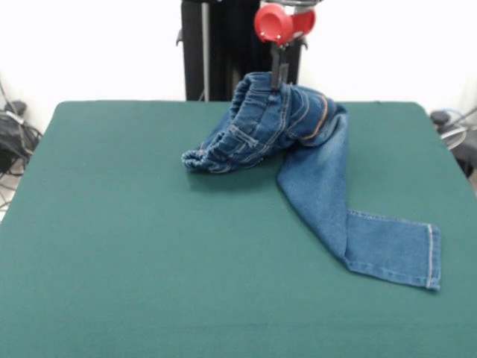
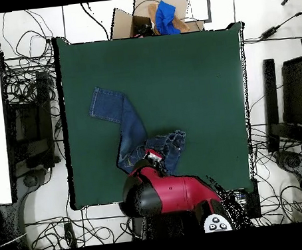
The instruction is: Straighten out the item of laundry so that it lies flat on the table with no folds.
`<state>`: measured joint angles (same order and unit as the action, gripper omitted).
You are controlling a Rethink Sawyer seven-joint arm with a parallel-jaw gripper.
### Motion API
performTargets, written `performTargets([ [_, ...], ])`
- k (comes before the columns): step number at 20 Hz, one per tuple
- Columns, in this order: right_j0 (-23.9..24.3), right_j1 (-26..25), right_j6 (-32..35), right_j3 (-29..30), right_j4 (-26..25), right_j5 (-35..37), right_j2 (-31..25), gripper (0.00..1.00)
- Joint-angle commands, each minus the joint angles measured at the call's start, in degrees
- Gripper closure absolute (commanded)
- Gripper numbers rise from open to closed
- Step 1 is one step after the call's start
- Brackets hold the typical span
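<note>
While I hang over the near part of the big dark green felt table (image 1: 112,261), my gripper (image 1: 280,74) points straight down from my red and black arm (image 1: 282,22). My thin black fingers are pinching the top of the small blue denim jeans (image 1: 298,149). They are pressed together on a bunch of the cloth near the stretchy waistband (image 1: 205,158).

The part I hold is lifted up off the table like a little hill. The waistband end droops down to one side of it and its edge touches the green cloth. I can see orange stitching (image 1: 322,119) curving on the raised part, and some pale faded spots on the blue.

One jeans leg (image 1: 335,209) runs down from the hill and lies flat on the table. It goes toward the far side, then bends at a fold, and the hemmed end (image 1: 434,257) points off to the side. The other leg is hidden in the bunch, so I cannot tell how it lies.

From above, the jeans (image 2: 131,129) lie in the half of the table closer to my base, with my red arm (image 2: 167,192) covering part of them. Lots of green table is bare all around. Past the far edge of the table is a brown cardboard box (image 2: 126,22) with something bright blue (image 2: 166,16) in it.
</note>
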<state>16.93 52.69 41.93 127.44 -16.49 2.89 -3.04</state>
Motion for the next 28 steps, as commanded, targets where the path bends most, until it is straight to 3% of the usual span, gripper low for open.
performTargets([
  [1,-1.5,-2.5,16.9,2.0,2.0,-2.5,0.5,1.00],
  [24,-2.6,-0.7,17.3,2.6,2.5,-1.4,2.0,1.00],
  [28,-3.5,1.6,17.3,2.9,3.2,0.9,2.4,1.00],
])
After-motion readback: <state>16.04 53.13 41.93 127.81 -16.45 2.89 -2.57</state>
